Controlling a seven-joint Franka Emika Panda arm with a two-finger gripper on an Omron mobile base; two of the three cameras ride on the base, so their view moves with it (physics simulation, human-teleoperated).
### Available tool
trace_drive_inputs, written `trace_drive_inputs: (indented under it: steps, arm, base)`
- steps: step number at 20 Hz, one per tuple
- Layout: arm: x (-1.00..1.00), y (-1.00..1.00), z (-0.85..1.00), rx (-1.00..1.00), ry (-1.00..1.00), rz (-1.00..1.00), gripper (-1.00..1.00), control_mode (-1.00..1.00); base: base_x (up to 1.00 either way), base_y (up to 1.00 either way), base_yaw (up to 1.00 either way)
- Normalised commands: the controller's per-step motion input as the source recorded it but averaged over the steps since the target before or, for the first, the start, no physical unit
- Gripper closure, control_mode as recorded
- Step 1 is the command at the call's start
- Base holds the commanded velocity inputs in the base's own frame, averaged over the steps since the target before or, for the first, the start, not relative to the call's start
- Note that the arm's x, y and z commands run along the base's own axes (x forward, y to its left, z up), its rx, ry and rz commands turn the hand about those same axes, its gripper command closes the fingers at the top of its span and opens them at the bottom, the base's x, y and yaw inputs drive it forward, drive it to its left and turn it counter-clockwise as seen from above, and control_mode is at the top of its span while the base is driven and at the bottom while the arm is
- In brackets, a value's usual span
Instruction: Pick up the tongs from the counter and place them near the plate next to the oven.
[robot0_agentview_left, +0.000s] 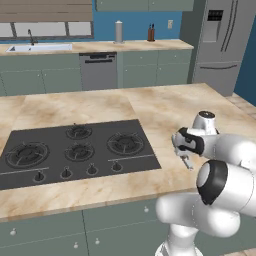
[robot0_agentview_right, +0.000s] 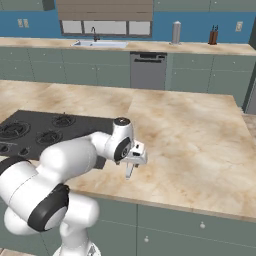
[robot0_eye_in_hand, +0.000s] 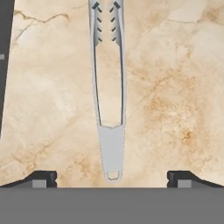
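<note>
Approach step. Two-finger gripper (robot0_eye_in_hand: 112, 177) released, jaws wide, above slim silver-grey metal tongs (robot0_eye_in_hand: 109, 87) lying flat on beige marble counter (robot0_eye_in_hand: 175, 87) beside black cooktop (robot0_agentview_left: 75, 150). Next: descend, clamp both arms.

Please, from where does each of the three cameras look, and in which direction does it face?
Left base view: behind the arm's left, facing forward-down over the counter and cooktop; arm lower right.
Right base view: behind the arm's right, same counter and cooktop; arm lower left, gripper.
Hand view: on the hand, looking down at the tongs; open fingertips at bottom.
</note>
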Motion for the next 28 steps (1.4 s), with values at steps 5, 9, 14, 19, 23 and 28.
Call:
trace_drive_inputs:
  steps: [5,9,14,19,23,28]
  arm:
    - [0.01,0.00,-0.40,-0.01,0.01,-0.02,-1.00,-1.00]
    - [0.04,-0.01,-0.33,0.00,0.00,-0.01,-1.00,-1.00]
    - [0.13,0.00,-0.34,0.00,0.00,0.00,-1.00,-1.00]
    - [0.16,0.03,-0.16,0.00,0.00,0.00,-1.00,-1.00]
    - [0.05,0.00,-0.07,0.01,-0.03,0.00,-1.00,-1.00]
    - [0.03,0.00,-0.04,0.00,-0.01,0.00,-1.00,-1.00]
  base:
    - [0.00,0.00,0.00]
    - [0.00,0.00,0.00]
    - [0.00,0.00,0.00]
    - [0.00,0.00,0.00]
    - [0.00,0.00,0.00]
    - [0.00,0.00,0.00]
